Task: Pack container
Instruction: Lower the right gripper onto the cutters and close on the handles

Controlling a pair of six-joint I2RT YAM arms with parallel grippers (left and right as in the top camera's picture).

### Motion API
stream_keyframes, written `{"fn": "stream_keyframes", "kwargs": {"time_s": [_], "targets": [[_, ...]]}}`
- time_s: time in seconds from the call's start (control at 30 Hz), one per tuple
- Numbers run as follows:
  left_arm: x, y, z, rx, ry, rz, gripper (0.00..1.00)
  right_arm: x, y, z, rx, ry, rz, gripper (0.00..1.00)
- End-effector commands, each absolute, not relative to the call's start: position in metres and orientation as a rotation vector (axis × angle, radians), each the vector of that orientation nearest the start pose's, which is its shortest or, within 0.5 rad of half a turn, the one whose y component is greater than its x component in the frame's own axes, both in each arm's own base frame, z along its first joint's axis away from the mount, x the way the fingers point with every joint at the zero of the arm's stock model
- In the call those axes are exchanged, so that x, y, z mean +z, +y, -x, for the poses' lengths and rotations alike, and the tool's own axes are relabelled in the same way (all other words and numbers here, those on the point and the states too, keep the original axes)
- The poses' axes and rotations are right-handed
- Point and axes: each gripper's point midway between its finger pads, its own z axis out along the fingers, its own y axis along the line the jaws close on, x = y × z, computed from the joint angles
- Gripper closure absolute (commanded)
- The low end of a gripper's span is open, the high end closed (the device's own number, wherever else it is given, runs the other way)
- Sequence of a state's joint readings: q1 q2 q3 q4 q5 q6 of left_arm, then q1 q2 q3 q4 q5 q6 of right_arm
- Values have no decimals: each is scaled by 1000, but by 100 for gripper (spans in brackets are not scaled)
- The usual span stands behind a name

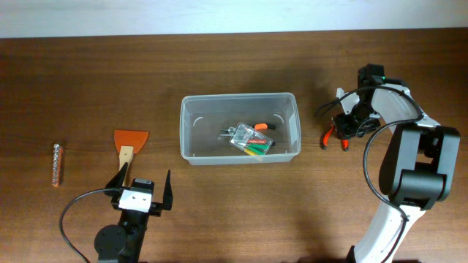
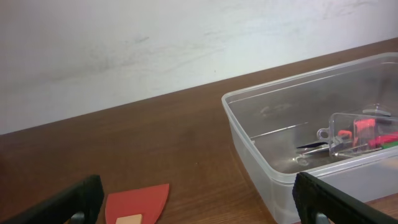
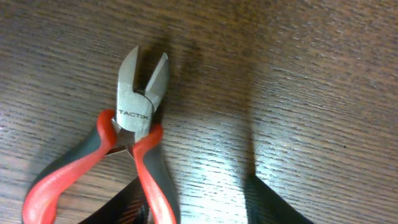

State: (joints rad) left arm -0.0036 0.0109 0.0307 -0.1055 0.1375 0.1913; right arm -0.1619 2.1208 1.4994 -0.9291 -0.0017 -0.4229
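Right pincer [image 3: 199, 205] hangs half open, empty, over red-handled steel cutters [image 3: 134, 115] near the clear plastic tub [image 1: 186, 128]; off-centre, could nudge them away.

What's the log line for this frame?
left gripper open by scraper | right gripper open over cutters | container holds bit case

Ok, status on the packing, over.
Left tool open, near the scraper. Right tool open, over the cutters. Tub holds a bit case. Nothing between cutters and tub.
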Motion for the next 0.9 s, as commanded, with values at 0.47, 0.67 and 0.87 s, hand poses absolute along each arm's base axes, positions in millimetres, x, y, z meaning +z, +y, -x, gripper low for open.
{"fn": "stream_keyframes", "kwargs": {"time_s": [0.47,0.67,0.87], "targets": [[159,-24,-243,39,1634,-274,1,-10,-57,-387,42,3113,396,73],[159,-24,-243,39,1634,-274,1,-10,-57,-388,41,3111,396,78],[159,-24,-243,39,1634,-274,1,-10,-57,-388,41,3109,396,82]]}}
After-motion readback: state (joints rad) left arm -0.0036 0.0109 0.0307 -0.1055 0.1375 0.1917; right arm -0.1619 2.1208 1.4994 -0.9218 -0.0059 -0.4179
